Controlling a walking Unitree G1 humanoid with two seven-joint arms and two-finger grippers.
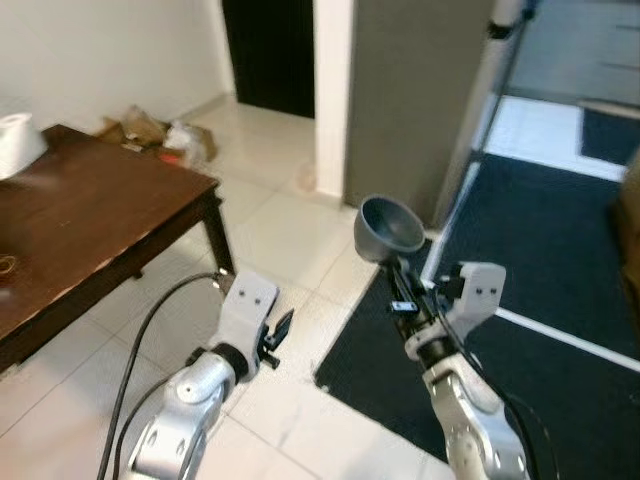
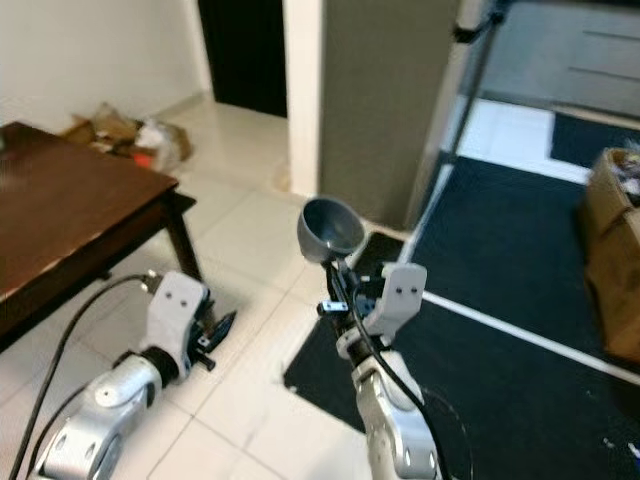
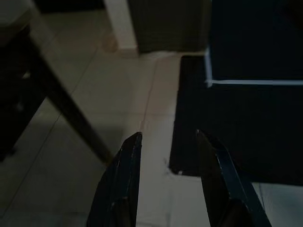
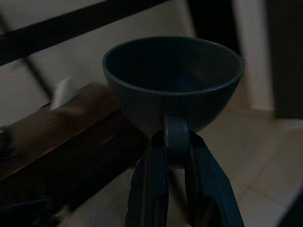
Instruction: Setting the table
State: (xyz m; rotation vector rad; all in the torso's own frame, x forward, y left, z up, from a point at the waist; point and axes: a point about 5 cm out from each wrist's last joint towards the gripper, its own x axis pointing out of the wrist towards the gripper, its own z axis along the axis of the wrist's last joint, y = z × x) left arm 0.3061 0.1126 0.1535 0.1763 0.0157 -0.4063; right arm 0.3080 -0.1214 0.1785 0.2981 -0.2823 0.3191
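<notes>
The right gripper's two black fingers were closed on the handle of a dark grey cup, one finger on each side of the handle. The cup was held upright, its opening facing up, above the fingertips and clear of any surface. In the head views the cup stood in the air over the edge where the pale tiled floor met a dark mat, in front of a grey wall panel. A black cable ran along the silver right arm.

The left gripper held its fingers apart with nothing between them. It was positioned high over the tiled floor, near the corner of the mat and just beside the leg of the dark wooden worktop. A black cable looped from the left arm toward the floor.

The worktop lay to the robot's left, well apart from the cup. A white object stood at its far corner; its exact nature could not be determined. Crumpled bags lay on the floor against the wall behind the worktop. A dark doorway stood open beyond them. A white line crossed the mat.
</notes>
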